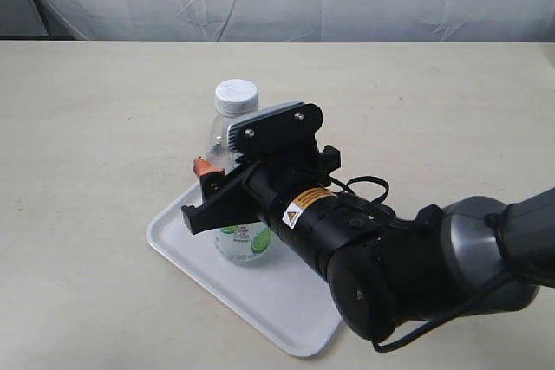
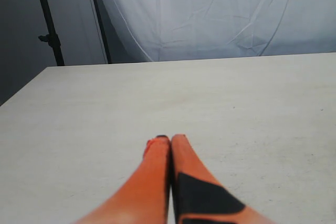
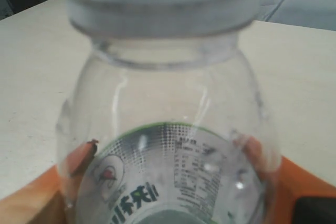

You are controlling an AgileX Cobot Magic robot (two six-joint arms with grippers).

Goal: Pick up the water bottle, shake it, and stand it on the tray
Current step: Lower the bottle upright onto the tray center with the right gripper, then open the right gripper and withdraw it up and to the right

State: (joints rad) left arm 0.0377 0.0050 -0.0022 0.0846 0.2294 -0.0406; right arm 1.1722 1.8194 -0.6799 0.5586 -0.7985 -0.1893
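The water bottle [image 1: 224, 132] stands on the left part of the tray [image 1: 277, 301]; its base looks seated, though the arm hides part of it. If let go off-plumb, it could topple onto the desk [image 1: 104, 127]. The right claw [image 3: 165, 153] pinches its shoulder. The left claw [image 2: 170, 142] is pressed together, empty.

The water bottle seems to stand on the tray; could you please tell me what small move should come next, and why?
Probably open the right gripper and let go: the water bottle is upright, its base apparently resting on the tray, with the fingers clamped on both its sides.
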